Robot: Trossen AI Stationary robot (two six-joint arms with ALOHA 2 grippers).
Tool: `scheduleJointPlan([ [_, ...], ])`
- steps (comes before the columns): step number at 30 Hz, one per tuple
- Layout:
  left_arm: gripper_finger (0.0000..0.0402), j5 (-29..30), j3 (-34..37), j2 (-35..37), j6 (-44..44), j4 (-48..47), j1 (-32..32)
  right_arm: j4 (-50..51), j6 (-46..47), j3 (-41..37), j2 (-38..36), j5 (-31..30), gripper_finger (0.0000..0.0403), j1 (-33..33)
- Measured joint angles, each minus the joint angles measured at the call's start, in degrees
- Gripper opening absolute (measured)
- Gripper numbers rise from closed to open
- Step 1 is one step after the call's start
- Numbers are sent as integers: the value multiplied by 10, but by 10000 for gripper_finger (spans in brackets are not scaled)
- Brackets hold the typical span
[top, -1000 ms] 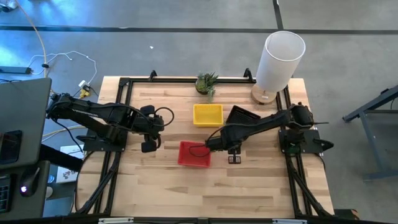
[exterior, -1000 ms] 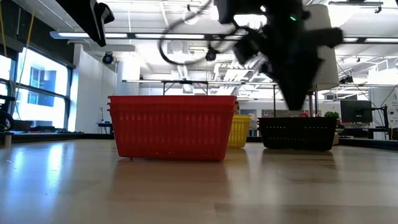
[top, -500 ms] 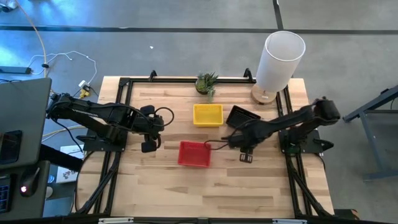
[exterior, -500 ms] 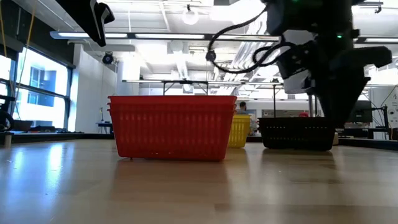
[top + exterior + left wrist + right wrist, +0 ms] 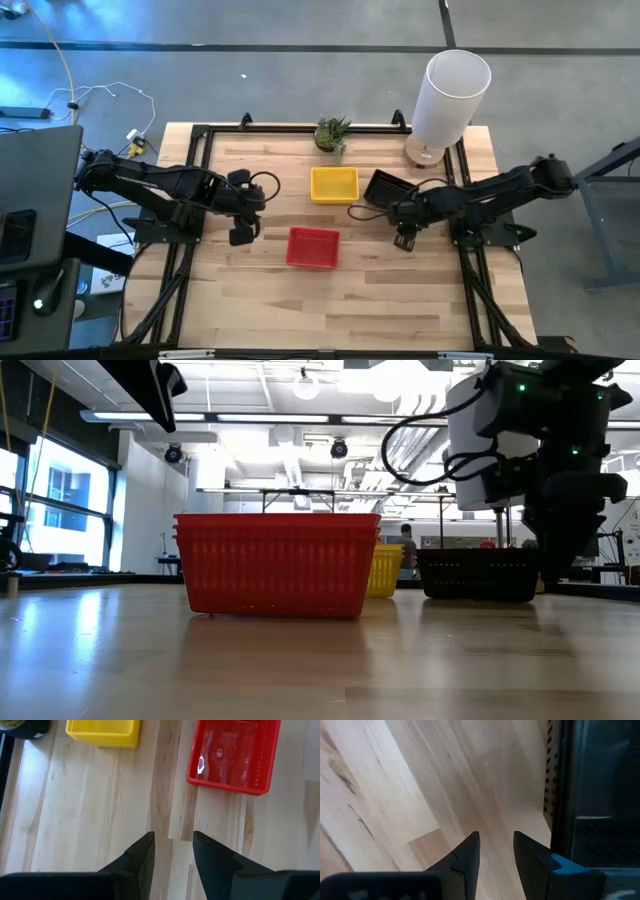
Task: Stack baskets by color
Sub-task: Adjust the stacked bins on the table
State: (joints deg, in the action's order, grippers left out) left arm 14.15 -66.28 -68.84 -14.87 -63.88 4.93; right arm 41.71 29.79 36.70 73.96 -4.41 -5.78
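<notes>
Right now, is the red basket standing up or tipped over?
Standing up: the red basket sits flat on the table, open side upward.

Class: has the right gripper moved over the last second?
Yes. The right gripper has pulled back from the red basket toward the black basket.

A pale wooden table [image 5: 260,300], built of butcher-block planks and edged by a black frame, is seen from above. Three stacks of baskets are set on it: a red stack [image 5: 313,247] near the middle, a yellow stack [image 5: 334,184] beyond it toward the far edge, and a black stack [image 5: 385,187] just beside the yellow one. A small green plant [image 5: 332,133] and a tall white cylinder [image 5: 450,98] are placed along the far edge.
</notes>
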Motion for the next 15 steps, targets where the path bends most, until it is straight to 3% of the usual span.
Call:
scheduleJointPlan([
  [7, 121, 0, 0, 0, 0, 10, 0, -43, -14, -3, -36, 30, 108, 12],
  [15, 121, 0, 0, 0, 0, 10, 0, -25, -2, -3, -40, 0, 108, 37],
])
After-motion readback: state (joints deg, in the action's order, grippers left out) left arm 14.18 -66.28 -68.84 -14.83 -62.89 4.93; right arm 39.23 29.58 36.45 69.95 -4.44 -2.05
